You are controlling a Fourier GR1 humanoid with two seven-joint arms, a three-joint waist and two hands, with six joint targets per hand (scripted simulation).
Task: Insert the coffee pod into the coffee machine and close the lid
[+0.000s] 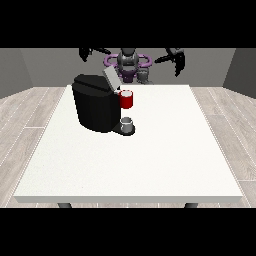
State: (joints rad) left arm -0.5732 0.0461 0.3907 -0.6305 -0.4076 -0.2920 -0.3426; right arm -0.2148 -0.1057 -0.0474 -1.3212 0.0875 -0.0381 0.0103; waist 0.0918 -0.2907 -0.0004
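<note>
A: Near to far. Bare white table (130, 170) in the foreground, nothing on the near half.

B: Mid-table?

A: Small grey cup (128, 124) on the drip stand of the black coffee machine (95, 107). Above the cup, red holder (126, 99) at the machine's front w/ sth pale in its top, prob. the coffee pod (126, 93), can't confirm. Lid (111, 77) tilted up, open.

B: Hands?

A: Both far back, raised beside the robot, well apart from the machine. Hand at the view's left (86, 53): too small, can't tell how it's set. Hand at the view's right (176, 59): looks released, digits hanging down, grasping nothing.

B: Step?

A: Judging: if the pod's seated, insert is done, lid closing isn't. Next move calls for a hand to reach fwd over the machine, get above the lid's raised edge, press it down flat w/o knocking the cup.
</note>
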